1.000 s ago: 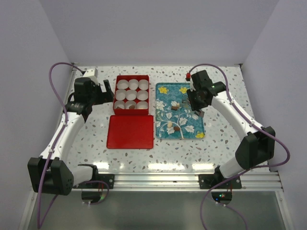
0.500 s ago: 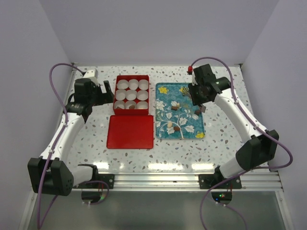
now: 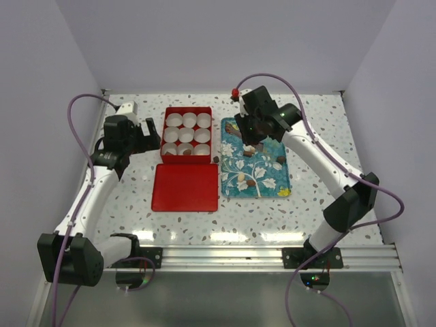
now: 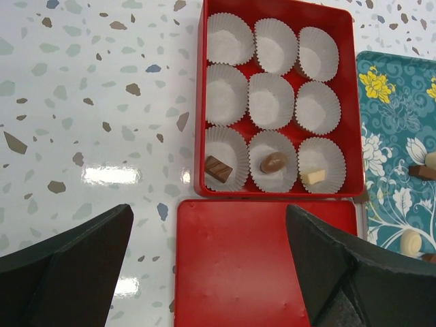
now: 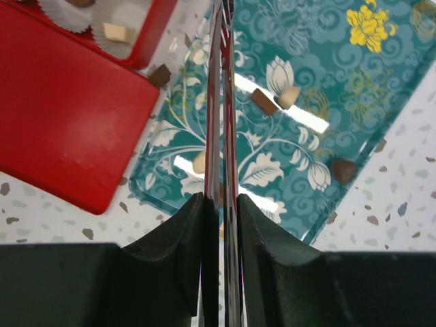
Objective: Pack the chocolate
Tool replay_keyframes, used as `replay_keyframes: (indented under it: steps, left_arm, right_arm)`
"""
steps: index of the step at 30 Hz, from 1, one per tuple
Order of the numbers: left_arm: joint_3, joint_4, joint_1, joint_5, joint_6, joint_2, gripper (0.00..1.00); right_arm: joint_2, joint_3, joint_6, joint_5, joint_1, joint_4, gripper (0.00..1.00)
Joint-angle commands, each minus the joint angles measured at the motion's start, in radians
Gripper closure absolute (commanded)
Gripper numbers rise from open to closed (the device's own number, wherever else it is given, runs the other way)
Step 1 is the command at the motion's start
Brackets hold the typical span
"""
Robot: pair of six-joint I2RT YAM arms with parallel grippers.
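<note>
Chocolate [image 5: 262, 101] left to pack lies loose on the teal tray [image 5: 320, 61] right of desk centre, just toward the near edge from our right hand [image 3: 250, 141], pressed together on a pair of metal tongs, far nearer than the spread left hand [image 4: 209, 225] by the red box [image 4: 201, 102].

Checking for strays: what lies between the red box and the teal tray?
One loose dark chocolate piece, by the red box's near corner; clearest in the right wrist view.

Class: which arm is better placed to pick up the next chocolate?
Probably right: the right gripper hangs over the teal tray, where loose chocolate lies; the left gripper sits across the red box from it.
</note>
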Motion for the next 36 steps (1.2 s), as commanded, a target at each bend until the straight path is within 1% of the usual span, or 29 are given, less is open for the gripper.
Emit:
replay_keyframes:
  steps: [1,4,6,10,13,17,20,23,31,36]
  left_arm:
    - [-0.01,0.006,-0.003,-0.017,0.024,-0.038,0.0]
    - [-0.017,0.003,-0.003,-0.018,0.021,-0.047,0.0]
    - [-0.019,0.005,-0.003,-0.021,0.014,-0.053,0.0]
    - [-0.026,0.0,-0.003,-0.021,0.014,-0.062,0.0]
    - [-0.03,-0.006,-0.003,-0.021,0.024,-0.058,0.0]
    - [-0.04,0.0,-0.001,-0.021,0.019,-0.062,0.0]
    - [-0.046,0.011,-0.003,-0.021,0.014,-0.056,0.0]
    - [-0.043,0.017,-0.003,-0.015,0.013,-0.044,0.0]
    - [-0.04,0.025,-0.003,0.003,0.005,-0.03,0.0]
    - [-0.039,0.012,-0.003,0.006,0.01,-0.036,0.0]
  right_arm:
    - [0.039,0.098,0.023,-0.023,0.038,0.035,0.74]
    - [0.086,0.161,0.026,-0.033,0.061,0.042,0.74]
    - [0.109,0.172,0.028,-0.028,0.067,0.038,0.74]
    - [0.097,0.116,0.036,-0.019,0.068,0.055,0.73]
    - [0.086,0.088,0.034,-0.023,0.069,0.033,0.73]
    - [0.014,0.004,0.029,-0.037,0.072,0.042,0.72]
    - [-0.044,-0.062,0.031,-0.04,0.081,0.018,0.71]
    - [-0.125,-0.151,0.045,-0.039,0.117,0.002,0.71]
    - [-0.19,-0.222,0.106,-0.04,0.222,-0.022,0.69]
    - [-0.185,-0.222,0.12,-0.03,0.271,-0.021,0.68]
